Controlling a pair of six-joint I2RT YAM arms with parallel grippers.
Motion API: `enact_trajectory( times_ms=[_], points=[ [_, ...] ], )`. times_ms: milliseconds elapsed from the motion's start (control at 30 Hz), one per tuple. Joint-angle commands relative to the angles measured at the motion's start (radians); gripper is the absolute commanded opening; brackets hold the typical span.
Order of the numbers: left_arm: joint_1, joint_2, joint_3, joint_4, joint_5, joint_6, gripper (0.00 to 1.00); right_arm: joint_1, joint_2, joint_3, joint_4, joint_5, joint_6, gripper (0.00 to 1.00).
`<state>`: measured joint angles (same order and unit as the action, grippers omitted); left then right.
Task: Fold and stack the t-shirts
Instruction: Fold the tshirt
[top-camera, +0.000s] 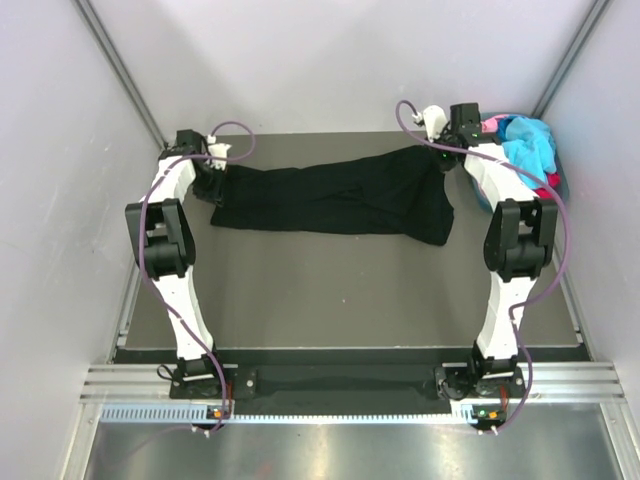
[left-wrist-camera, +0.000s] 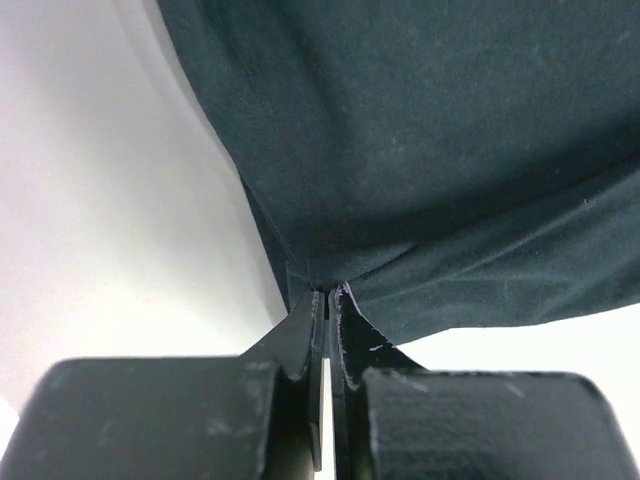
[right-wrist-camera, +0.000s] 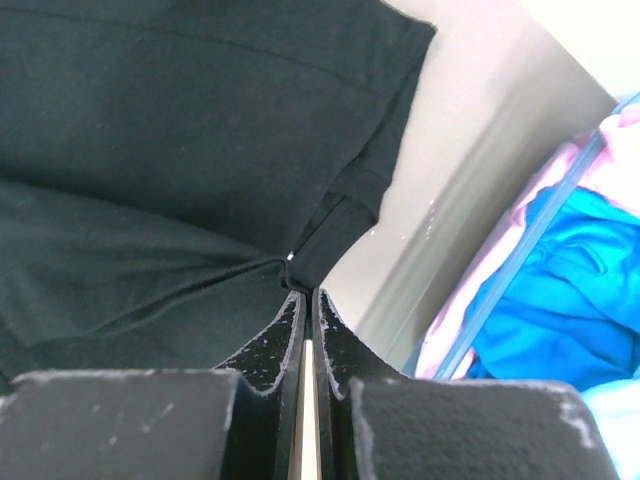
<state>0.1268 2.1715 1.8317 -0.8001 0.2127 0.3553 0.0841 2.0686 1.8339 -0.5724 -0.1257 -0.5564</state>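
Black cloth fills both wrist views: the black t-shirt (top-camera: 330, 200) is stretched sideways between the two grippers, above the table (top-camera: 330, 300). The left gripper (left-wrist-camera: 328, 295) is clenched on a pinch of the shirt's edge right at its fingertips. The right gripper (right-wrist-camera: 305, 295) is clamped the same way, with a sleeve cuff just ahead of its tips.

This looks like the spreading step, before any fold is made. The next move probably calls for both grippers to open and let go of the cloth.

Right of the right jaws, the basket (right-wrist-camera: 530, 240) holds a turquoise shirt (right-wrist-camera: 560, 310) and a pink one (right-wrist-camera: 575, 165), bunched and unfolded.
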Motion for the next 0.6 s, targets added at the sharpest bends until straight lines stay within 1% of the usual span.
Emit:
enact_trajectory(
  times_ms=[0,167,200,233,267,300,367,400,467,567],
  points=[
    [-0.003,0.007,0.069,0.026,0.002,-0.018,0.00,-0.017,0.011,0.082,0.023,0.014,0.003,0.00],
    [-0.006,0.017,0.090,0.024,-0.019,-0.035,0.00,-0.017,0.056,0.136,0.016,0.014,0.012,0.00],
    [-0.004,0.014,0.089,0.025,-0.025,-0.044,0.17,-0.017,0.059,0.142,0.014,0.014,0.012,0.00],
    [-0.006,0.004,0.087,0.025,-0.032,-0.055,0.31,-0.017,0.067,0.152,0.011,0.009,0.019,0.00],
    [-0.004,-0.005,0.081,0.025,-0.032,-0.062,0.88,-0.017,0.068,0.156,0.009,0.006,0.023,0.00],
    [-0.006,-0.021,0.051,0.057,-0.032,-0.070,0.99,-0.017,0.067,0.154,0.008,0.001,0.029,0.00],
    [-0.007,-0.087,-0.001,0.107,-0.016,-0.069,0.99,-0.017,0.061,0.151,0.005,-0.008,0.032,0.00],
    [-0.007,-0.113,-0.055,0.152,-0.010,-0.070,0.99,-0.017,0.058,0.145,0.006,-0.008,0.033,0.00],
    [-0.012,-0.209,-0.130,0.208,0.016,-0.059,0.99,-0.017,0.038,0.117,0.017,-0.009,0.033,0.00],
    [-0.033,-0.249,-0.195,0.239,0.031,-0.039,0.99,-0.015,0.035,0.111,0.025,-0.011,0.035,0.00]
  ],
)
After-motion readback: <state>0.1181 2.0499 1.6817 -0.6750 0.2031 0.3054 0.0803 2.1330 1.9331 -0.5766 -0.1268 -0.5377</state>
